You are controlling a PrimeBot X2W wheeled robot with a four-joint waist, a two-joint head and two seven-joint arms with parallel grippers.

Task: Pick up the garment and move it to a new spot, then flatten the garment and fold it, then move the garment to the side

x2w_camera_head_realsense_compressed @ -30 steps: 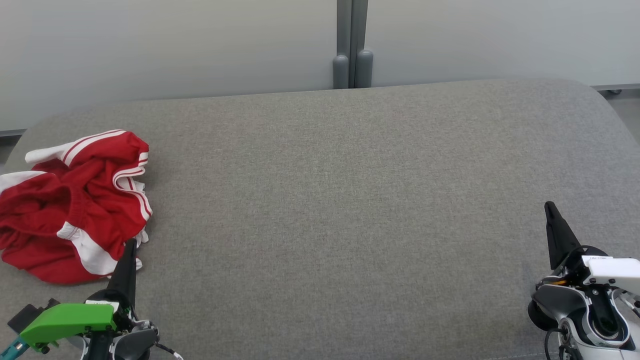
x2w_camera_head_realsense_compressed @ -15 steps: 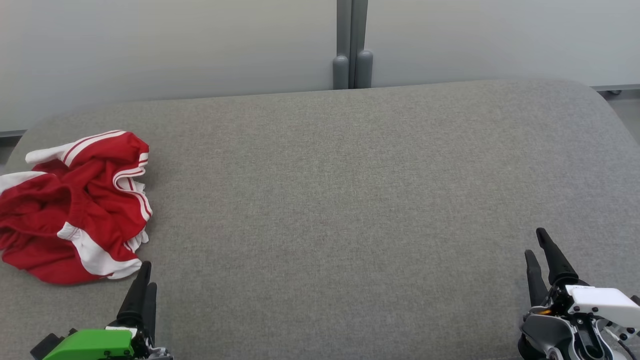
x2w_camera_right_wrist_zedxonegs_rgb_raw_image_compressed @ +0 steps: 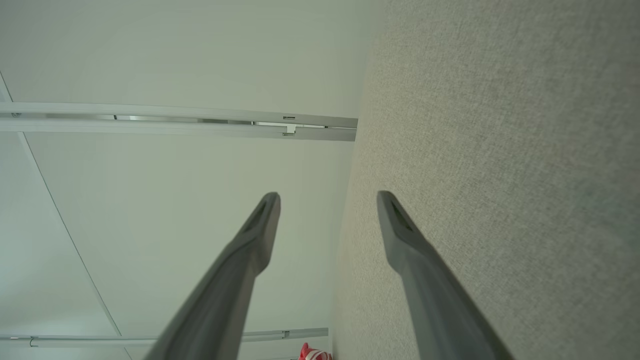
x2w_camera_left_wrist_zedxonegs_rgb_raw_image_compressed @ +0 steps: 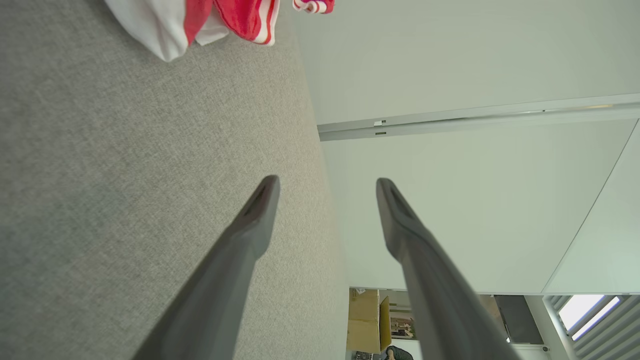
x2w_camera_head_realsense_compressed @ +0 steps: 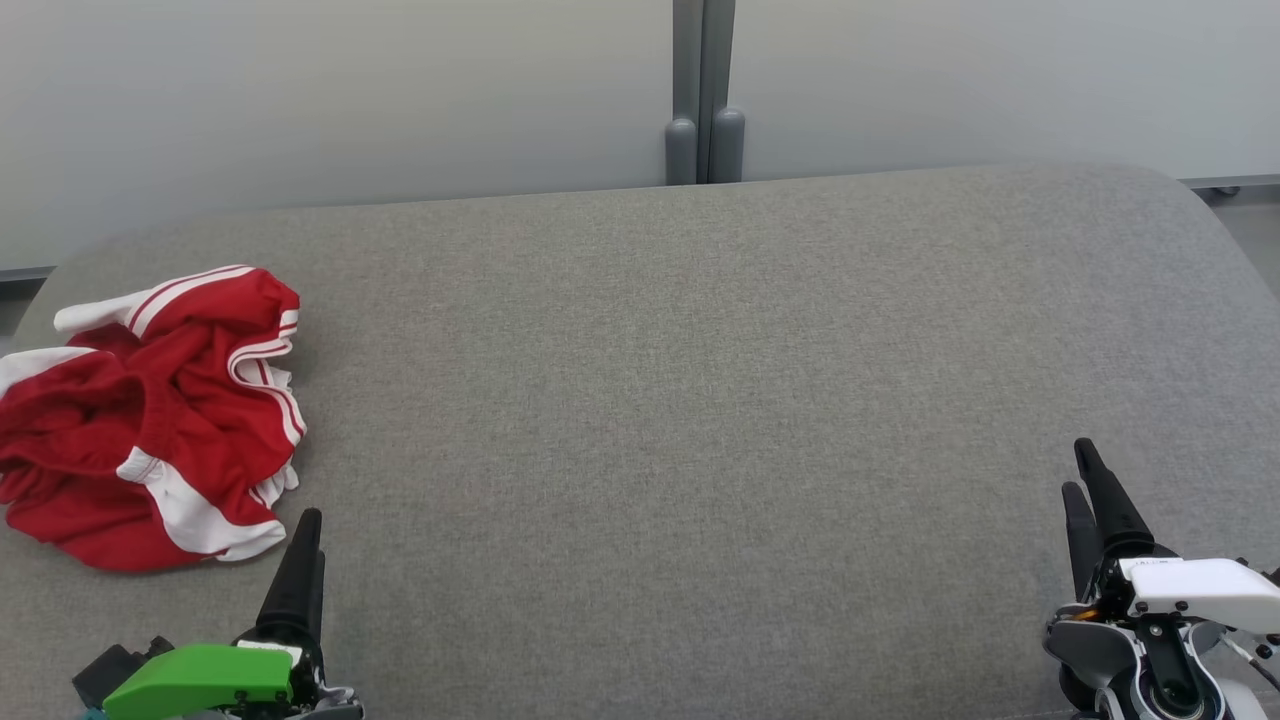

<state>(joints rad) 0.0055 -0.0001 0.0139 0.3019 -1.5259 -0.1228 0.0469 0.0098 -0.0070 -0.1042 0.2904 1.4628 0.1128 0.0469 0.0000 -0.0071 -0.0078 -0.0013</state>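
Note:
The garment [x2w_camera_head_realsense_compressed: 150, 415], red with white stripes and panels, lies crumpled at the far left of the grey padded table [x2w_camera_head_realsense_compressed: 680, 400]. Its white-and-red edge [x2w_camera_left_wrist_zedxonegs_rgb_raw_image_compressed: 200, 20] shows at the top of the left wrist view, and a small red bit [x2w_camera_right_wrist_zedxonegs_rgb_raw_image_compressed: 314, 353] at the bottom of the right wrist view. My left gripper [x2w_camera_head_realsense_compressed: 312, 535] stands low at the left, just right of the garment's near edge and apart from it; its fingers [x2w_camera_left_wrist_zedxonegs_rgb_raw_image_compressed: 250, 225] are spread with nothing between them. At the lower right my right gripper [x2w_camera_head_realsense_compressed: 1082, 470] is open and empty over bare table.
Pale partition panels with a grey post [x2w_camera_head_realsense_compressed: 705, 90] stand behind the table's far edge. The table's rounded corners fall away at far left and far right. A cardboard box [x2w_camera_left_wrist_zedxonegs_rgb_raw_image_compressed: 364, 320] shows beyond the table in the left wrist view.
Both grippers have opened from shut. Both pulled back toward the near edge, the left tip now off the garment and slightly right. The head camera tilted a little.

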